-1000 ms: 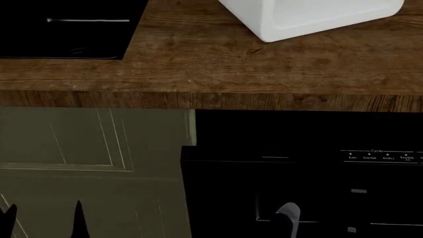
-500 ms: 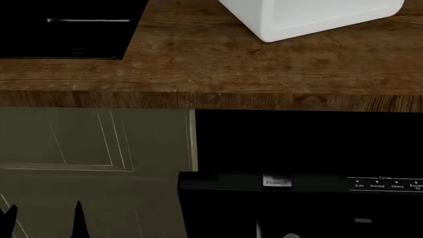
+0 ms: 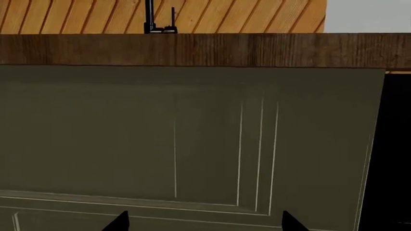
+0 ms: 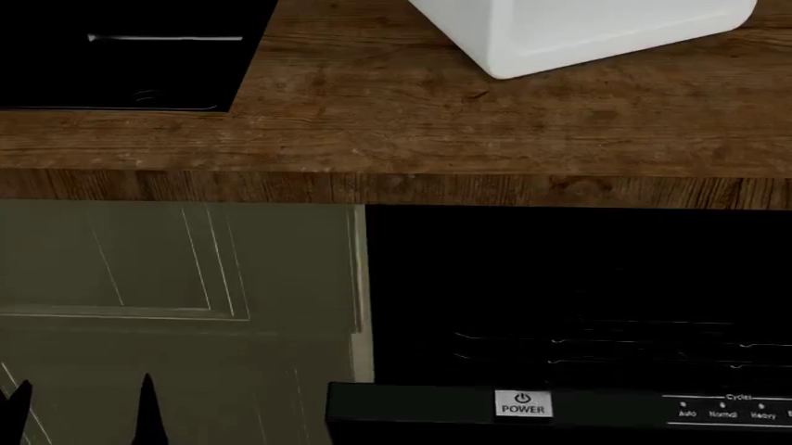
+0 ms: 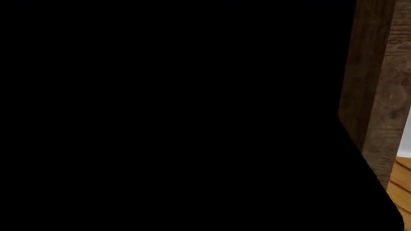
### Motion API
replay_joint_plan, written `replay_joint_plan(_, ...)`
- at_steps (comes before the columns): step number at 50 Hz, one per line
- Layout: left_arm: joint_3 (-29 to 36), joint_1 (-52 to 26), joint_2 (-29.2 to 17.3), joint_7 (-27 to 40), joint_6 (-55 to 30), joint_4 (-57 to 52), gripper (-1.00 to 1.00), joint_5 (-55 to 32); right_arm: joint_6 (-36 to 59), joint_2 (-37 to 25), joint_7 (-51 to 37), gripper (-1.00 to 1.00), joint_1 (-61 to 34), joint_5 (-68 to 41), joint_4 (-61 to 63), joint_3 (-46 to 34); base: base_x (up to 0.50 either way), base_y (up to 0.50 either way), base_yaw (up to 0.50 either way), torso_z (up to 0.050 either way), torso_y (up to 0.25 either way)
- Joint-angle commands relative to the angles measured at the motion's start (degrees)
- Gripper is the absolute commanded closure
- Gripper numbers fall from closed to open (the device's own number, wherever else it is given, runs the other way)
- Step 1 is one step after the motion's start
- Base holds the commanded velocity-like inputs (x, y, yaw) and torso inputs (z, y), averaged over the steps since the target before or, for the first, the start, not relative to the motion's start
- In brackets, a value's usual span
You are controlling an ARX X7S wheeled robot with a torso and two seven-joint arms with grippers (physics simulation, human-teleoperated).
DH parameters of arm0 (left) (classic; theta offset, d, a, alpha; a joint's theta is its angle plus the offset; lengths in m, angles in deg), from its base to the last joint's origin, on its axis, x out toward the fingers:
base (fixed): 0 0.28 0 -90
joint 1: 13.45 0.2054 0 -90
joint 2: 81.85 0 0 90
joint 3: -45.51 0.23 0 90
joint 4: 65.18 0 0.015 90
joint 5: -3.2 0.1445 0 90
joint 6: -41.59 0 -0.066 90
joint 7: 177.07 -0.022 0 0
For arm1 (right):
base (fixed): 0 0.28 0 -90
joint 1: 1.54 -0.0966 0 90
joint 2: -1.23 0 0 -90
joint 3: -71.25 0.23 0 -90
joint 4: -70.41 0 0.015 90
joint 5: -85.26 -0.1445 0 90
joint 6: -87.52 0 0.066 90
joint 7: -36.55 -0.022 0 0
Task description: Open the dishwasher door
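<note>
The dishwasher door is a glossy black panel tipped outward from the top. Its top edge lies along the bottom of the head view and carries a white POWER label and tiny cycle labels. Above it the dark dishwasher cavity is open, with faint rack lines. My left gripper is open and empty in front of the olive-green cabinet door; its black fingertips also show in the left wrist view. The right wrist view is almost all black, so my right gripper's jaws cannot be made out.
A wooden countertop runs above both doors, with a white box at the back right and a black sink at the back left. A black faucet shows above the counter edge. A wooden edge borders the right wrist view.
The dishwasher door's top edge has swung outward and dropped toward the bottom of the head view, exposing the dark cavity. My right gripper has left the head view. The left arm has not moved.
</note>
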Motion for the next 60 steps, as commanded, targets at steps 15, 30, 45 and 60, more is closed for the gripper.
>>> replay_joint_plan(15,0.82,-0.27,-0.06,0.28,-0.35,-0.89,-1.0,-0.15,1.25,2.02,-1.62,1.0,11.47,-7.6,8.05,-10.2,0.0,0.01,0.01,-0.001,0.0)
replay_joint_plan(30,1.23,-0.62,-0.17,0.16,-0.26,-0.89,-1.0,-0.36,-0.18,2.83,-6.0,1.0,17.62,-7.77,9.63,-11.8,0.0,0.01,0.01,-0.001,0.0)
replay_joint_plan(45,1.4,-0.47,-0.51,0.34,-0.19,-1.3,-1.0,-0.49,-4.97,3.68,-11.16,1.0,23.23,-12.18,9.19,-11.44,0.0,0.01,0.01,-0.001,0.0)
replay_joint_plan(60,1.72,-0.53,-0.64,0.66,-0.51,-1.59,-1.0,-0.51,-8.86,4.48,-12.88,1.0,26.76,-13.7,9.02,-14.25,0.0,0.01,0.01,-0.002,0.0)
